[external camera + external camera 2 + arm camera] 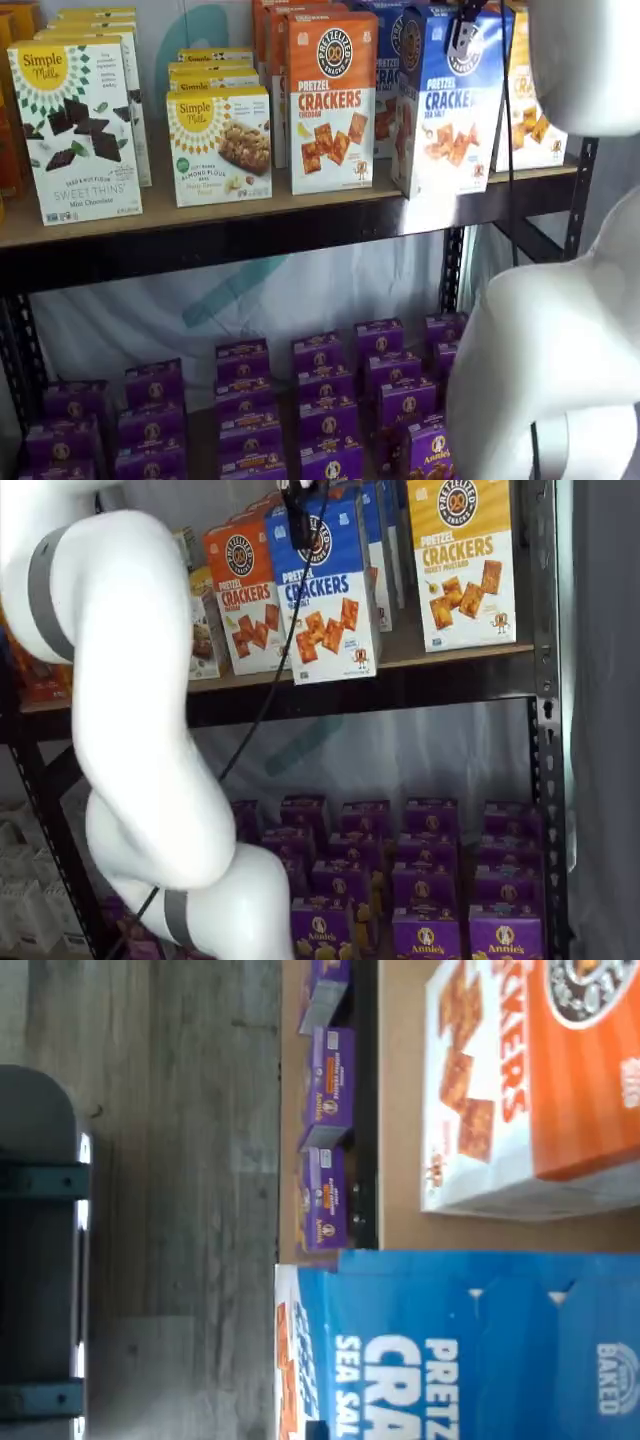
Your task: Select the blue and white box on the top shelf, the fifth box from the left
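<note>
The blue and white box (pixel 450 100) stands at the front edge of the top shelf (pixel 250 235), pulled forward of its row and slightly tilted. In a shelf view (pixel 325 590) its lower edge overhangs the shelf's black rail (pixel 440 680). My gripper (pixel 464 30) comes down from above, and its black fingers are closed on the box's top edge, also seen in a shelf view (pixel 300 498). The wrist view shows the box's blue top and front (pixel 480 1350) close up, turned on its side.
An orange-and-white cheddar box (pixel 332 100) stands just left of the blue box, and a yellow-and-white box (pixel 462 560) stands to its right. More blue boxes (pixel 378 540) stand behind. Purple boxes (pixel 320 400) fill the lower shelf. My white arm (pixel 130 730) hangs in front.
</note>
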### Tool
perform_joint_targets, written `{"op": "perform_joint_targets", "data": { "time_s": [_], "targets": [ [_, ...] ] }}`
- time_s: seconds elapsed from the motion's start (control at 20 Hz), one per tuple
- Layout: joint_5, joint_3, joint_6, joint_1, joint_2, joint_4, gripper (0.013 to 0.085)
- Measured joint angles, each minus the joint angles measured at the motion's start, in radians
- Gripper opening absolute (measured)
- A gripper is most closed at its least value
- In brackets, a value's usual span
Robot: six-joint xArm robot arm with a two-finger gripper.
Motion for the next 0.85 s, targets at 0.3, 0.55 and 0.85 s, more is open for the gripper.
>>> {"op": "perform_joint_targets", "data": {
  "time_s": [0.3,0.55,0.85],
  "targets": [
    [0.017,0.095,-0.001,-0.005,-0.105,0.006,0.057],
    [0.034,0.153,-0.02,-0.027,-0.17,0.009,0.057],
    [0.058,0.196,-0.046,-0.054,-0.222,0.008,0.057]
  ]
}}
